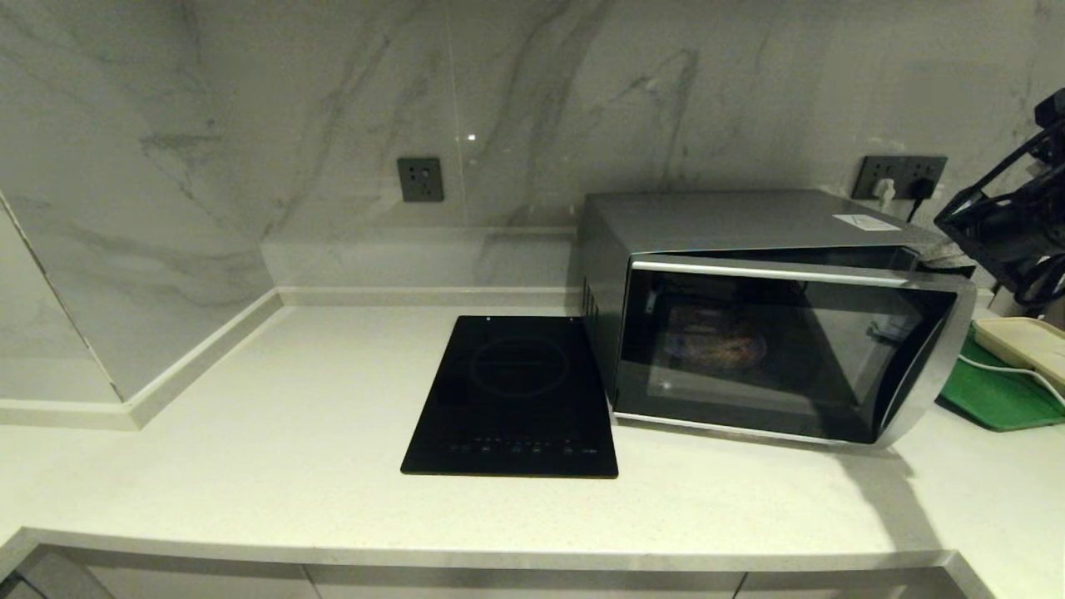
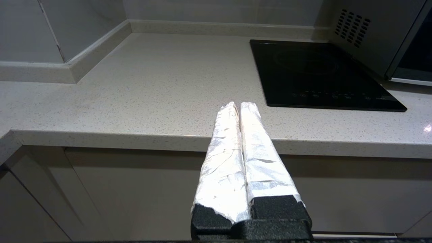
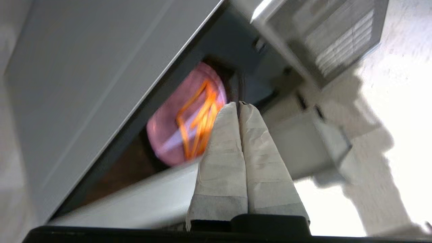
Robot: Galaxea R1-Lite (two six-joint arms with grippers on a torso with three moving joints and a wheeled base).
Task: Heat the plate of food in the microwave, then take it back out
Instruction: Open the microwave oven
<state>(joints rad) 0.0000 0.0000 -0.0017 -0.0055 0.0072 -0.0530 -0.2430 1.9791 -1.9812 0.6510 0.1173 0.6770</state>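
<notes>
Sitting inside the microwave [image 1: 749, 249] near the counter's [image 1: 250, 433] right end, door ajar, the plate of food [image 3: 175, 135] faces the right gripper [image 3: 239, 105], fingers together; left gripper [image 2: 239, 105] pressed together too.

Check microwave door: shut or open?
Ajar. The microwave door gapes at its top right; through the gap the plate of food shows inside.

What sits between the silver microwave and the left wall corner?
In the head view, a flat black glass cooktop lies beside the microwave; beyond it, bare pale counter.
</notes>
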